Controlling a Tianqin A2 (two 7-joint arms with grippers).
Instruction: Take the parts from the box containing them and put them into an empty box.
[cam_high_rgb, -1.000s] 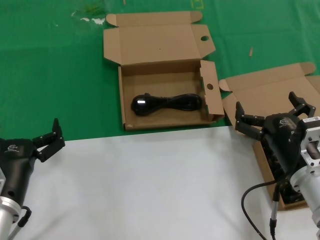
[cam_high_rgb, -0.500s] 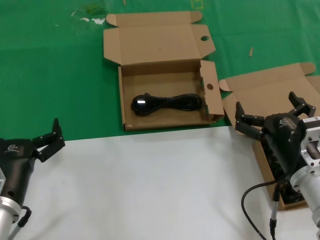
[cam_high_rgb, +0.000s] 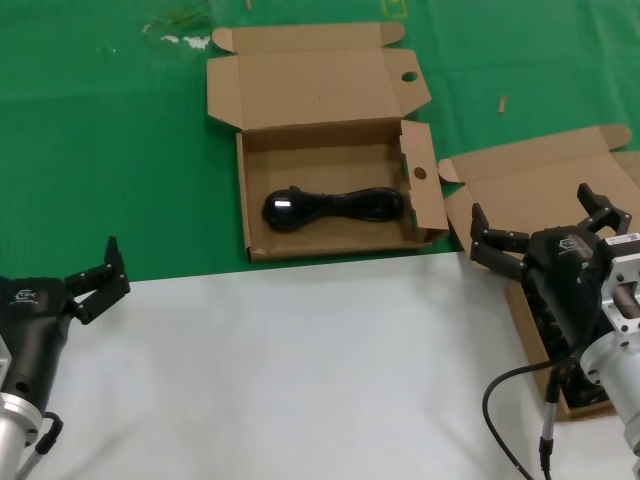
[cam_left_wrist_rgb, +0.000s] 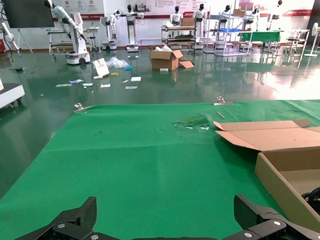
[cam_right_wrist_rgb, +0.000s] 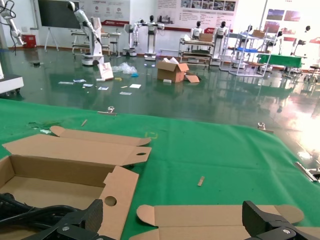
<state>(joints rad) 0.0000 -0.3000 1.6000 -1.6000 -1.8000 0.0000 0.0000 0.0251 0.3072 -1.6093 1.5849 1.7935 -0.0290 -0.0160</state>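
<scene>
I see one power cable (cam_high_rgb: 335, 207) already lying in the round-holed box (cam_high_rgb: 330, 245), my right hand (cam_high_rgb: 545, 230) open and empty over the plain-flapped box (cam_high_rgb: 520, 190), more possibly left there, left hand (cam_high_rgb: 95, 280) open, idle

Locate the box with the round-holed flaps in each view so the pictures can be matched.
Head view: the box with round-holed flaps sits top centre, one black cable inside.
Left wrist view: its lid and near wall show at the right edge.
Right wrist view: lower left.
Shared landmark: the green mat.

Glossy green floor (cam_left_wrist_rgb: 150, 75), littered papers; racks (cam_right_wrist_rgb: 250, 55) along far wall.
</scene>
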